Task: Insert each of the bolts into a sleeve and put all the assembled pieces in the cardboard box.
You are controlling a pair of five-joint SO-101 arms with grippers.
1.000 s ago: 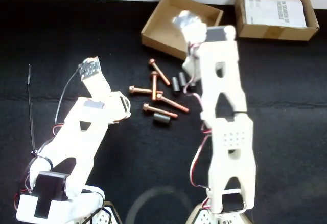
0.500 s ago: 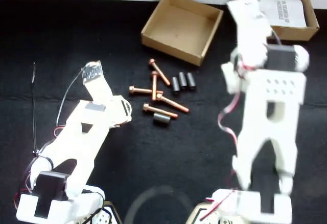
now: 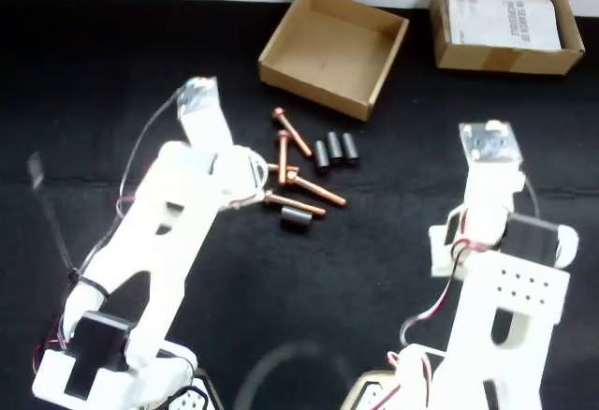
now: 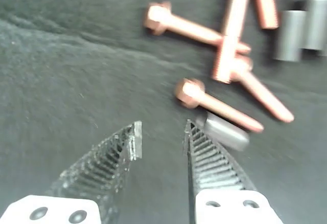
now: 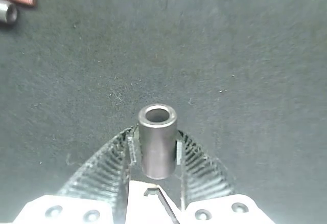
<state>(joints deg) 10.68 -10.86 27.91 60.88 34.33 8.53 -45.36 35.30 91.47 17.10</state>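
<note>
Several copper bolts (image 3: 316, 188) lie scattered mid-table, next to three dark sleeves (image 3: 334, 146) in a row and one more sleeve (image 3: 296, 217) lying apart. In the left wrist view my left gripper (image 4: 162, 132) is open just above the cloth. It is short of a bolt (image 4: 217, 106) and the lone sleeve (image 4: 225, 133). My right gripper (image 5: 156, 146) is shut on a grey sleeve (image 5: 157, 139), held above bare cloth with its bore showing. The open cardboard box (image 3: 309, 78) sits behind the bolts with nothing inside.
A second cardboard box (image 3: 501, 56) holding a printed sheet stands at the back right. My left arm (image 3: 178, 223) leans over the table's left half. My right arm (image 3: 491, 241) is at the near right. Black cloth (image 3: 393, 232) covers the table.
The right arm swung from over the cardboard box to the right and drew back toward the near edge. The left arm barely moved and still has its gripper at the bolts.
</note>
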